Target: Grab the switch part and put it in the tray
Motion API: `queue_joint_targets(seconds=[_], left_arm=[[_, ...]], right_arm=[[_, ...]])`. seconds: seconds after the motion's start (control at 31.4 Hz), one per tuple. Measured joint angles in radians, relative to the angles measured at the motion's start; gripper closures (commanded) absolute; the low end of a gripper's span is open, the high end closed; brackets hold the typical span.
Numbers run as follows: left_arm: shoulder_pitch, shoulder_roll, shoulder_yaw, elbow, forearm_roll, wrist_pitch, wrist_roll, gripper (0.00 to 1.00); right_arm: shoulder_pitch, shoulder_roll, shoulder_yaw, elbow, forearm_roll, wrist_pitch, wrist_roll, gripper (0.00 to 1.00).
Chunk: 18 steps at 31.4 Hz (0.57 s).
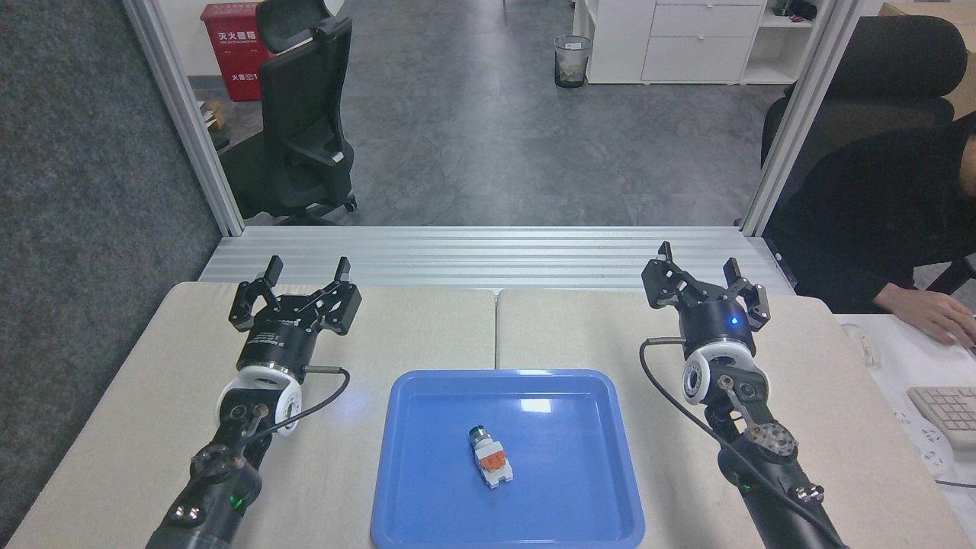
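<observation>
And there it sits: the small white plastic switch part with its orange middle and round green-and-silver button end (488, 455) lies flat on the floor of the large shallow glossy blue plastic tray (602, 496), near the tray's centre, button end pointing away and a touch left, clear of every rim. Nothing has hold of it. Out on the left, the left arm's black tool (303, 284) hangs above the pale beige padded desk (152, 396), well apart from the tray, fingers spread wide and empty. Over on the right, the right arm's black tool (700, 267) is up near the desk's far edge, fingers likewise splayed open, nothing between them, a blue light glowing on its wrist. At the far right edge, a person's hand (934, 316) rests by a white keyboard (949, 412).
</observation>
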Motion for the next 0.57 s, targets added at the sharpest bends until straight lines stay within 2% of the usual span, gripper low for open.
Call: queue_joint_targets(seconds=[0.22, 0.57], left_arm=[[0.04, 0.043, 0.056, 0.042, 0.015, -0.049, 0.004, 0.0], [0.063, 0.086, 0.112, 0.056, 0.027, -0.063, 0.0, 0.0]], right_arm=[[0.0, 0.0, 0.0, 0.0, 0.0, 0.0, 0.0, 0.0], [0.0, 0.0, -0.001, 0.0, 0.0, 0.0, 0.0, 0.0]])
